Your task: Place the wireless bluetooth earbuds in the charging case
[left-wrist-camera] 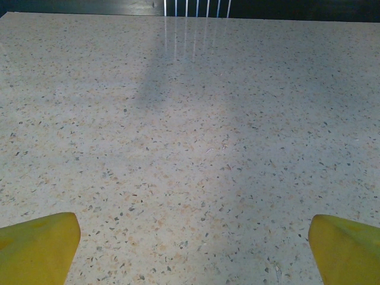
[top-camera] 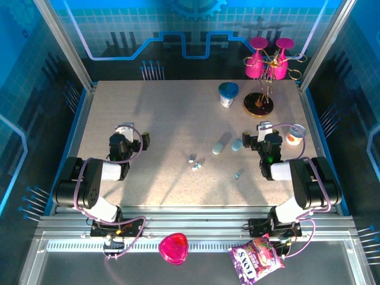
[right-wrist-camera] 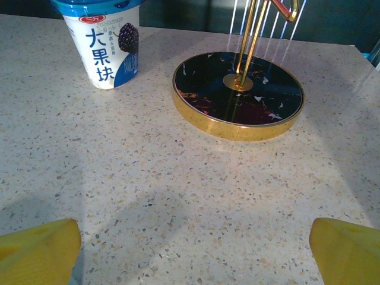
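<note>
Starting the pick needs no release first: both claws have their fingers spread wide and hold nothing. The left gripper (left-wrist-camera: 191, 237) shows its yellow fingers (left-wrist-camera: 41, 246) over bare table (left-wrist-camera: 190, 119). The right gripper (right-wrist-camera: 193, 237) is spread likewise, facing the yogurt cup (right-wrist-camera: 107, 44) and the black-and-gold stand base (right-wrist-camera: 237, 95). The earbuds lie mid-table between the arms: one earbud (top-camera: 191, 159) just beside a second earbud (top-camera: 196, 167), and a third small piece (top-camera: 238, 174), probably another bud, nearer the right arm. A long pale-blue case (top-camera: 220, 147) and a rounder case (top-camera: 237, 144) lie side by side, just left of the right gripper; whether either lid is up cannot be told. Select one bud, centre the fingers over it, descend until the tips nearly touch the table, then close slowly. The buds look tiny and smooth, so an off-centre pinch is likely to flick one away.
</note>
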Motion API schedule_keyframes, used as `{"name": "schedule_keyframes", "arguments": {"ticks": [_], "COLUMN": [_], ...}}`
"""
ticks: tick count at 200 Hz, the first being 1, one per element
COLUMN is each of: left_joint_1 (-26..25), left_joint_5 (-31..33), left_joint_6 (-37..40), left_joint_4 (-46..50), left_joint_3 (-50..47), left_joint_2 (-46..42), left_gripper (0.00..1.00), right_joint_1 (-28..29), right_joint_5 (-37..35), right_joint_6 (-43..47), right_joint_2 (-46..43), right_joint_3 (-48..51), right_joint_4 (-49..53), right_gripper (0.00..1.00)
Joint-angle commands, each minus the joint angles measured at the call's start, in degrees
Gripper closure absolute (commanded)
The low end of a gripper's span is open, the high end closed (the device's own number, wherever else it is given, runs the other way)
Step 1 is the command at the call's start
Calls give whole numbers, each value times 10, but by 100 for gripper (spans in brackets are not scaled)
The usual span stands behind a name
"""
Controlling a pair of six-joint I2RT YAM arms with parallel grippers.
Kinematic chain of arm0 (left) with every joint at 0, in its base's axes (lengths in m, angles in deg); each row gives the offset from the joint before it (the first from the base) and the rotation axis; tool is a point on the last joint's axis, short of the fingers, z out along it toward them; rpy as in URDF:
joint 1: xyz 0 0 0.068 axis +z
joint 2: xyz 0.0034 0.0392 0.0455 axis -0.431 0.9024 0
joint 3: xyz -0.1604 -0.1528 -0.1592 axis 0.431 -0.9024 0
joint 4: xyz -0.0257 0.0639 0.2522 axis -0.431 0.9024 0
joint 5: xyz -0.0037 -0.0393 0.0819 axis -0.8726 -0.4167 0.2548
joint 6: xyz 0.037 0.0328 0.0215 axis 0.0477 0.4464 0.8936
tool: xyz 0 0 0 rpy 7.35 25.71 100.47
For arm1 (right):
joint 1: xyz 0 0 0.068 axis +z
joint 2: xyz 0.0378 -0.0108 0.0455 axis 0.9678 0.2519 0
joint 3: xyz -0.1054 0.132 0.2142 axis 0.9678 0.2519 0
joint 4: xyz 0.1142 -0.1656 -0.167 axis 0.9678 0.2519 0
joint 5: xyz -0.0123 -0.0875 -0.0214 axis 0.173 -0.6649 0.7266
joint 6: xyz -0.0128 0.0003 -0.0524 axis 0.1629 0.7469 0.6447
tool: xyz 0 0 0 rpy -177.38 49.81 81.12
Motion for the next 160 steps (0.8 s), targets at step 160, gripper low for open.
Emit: {"name": "schedule_keyframes", "arguments": {"ticks": [160], "left_joint_1": [-102], "left_joint_5": [51], "left_joint_6": [78], "left_joint_4": [147], "left_joint_3": [20], "left_joint_2": [-174], "left_gripper": [1], "right_joint_1": [8], "right_joint_5": [-2], "right_joint_6": [13], "right_joint_2": [-95], "right_joint_3": [16], "right_joint_4": [24], "right_gripper": [0]}}
